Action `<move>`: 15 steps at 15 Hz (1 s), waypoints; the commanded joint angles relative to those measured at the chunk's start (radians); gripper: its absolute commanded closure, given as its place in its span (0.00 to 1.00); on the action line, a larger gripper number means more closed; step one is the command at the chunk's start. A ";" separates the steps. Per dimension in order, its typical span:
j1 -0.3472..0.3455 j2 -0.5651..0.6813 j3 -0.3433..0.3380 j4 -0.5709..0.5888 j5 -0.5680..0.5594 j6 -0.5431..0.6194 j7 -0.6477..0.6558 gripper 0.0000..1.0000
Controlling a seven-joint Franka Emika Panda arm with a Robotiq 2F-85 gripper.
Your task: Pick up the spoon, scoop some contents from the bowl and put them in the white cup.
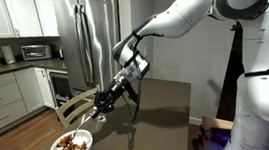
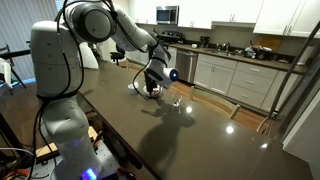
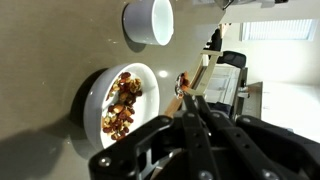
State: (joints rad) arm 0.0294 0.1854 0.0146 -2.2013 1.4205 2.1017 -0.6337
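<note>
The bowl [image 3: 93, 95] is smooth, glossy white glazed ware. The contents [image 3: 122, 102] inside the bowl are rough, matt, reddish-brown chunks. The cup [image 3: 150, 20] near the bowl's rim has a smooth white finish with a softer sheen. The spoon [image 3: 181, 82] beside the bowl has a bright, reflective metallic head. The fingers [image 3: 200, 125] next to the bowl are black and matt; plastic or metal cannot be told. The table [image 1: 163, 107] under the bowl is dark, smooth and polished, mirroring light. The arm [image 1: 183, 10] above the bowl has a glossy white casing. The refrigerator [image 1: 90, 29] behind the bowl is brushed steel.
</note>
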 commanded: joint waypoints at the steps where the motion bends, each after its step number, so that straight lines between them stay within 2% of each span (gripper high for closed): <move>1: 0.000 -0.039 0.008 -0.036 0.025 -0.033 -0.033 0.96; 15: 0.047 -0.038 0.058 -0.055 0.019 -0.031 -0.034 0.96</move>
State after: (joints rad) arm 0.0753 0.1760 0.0708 -2.2219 1.4205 2.0876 -0.6389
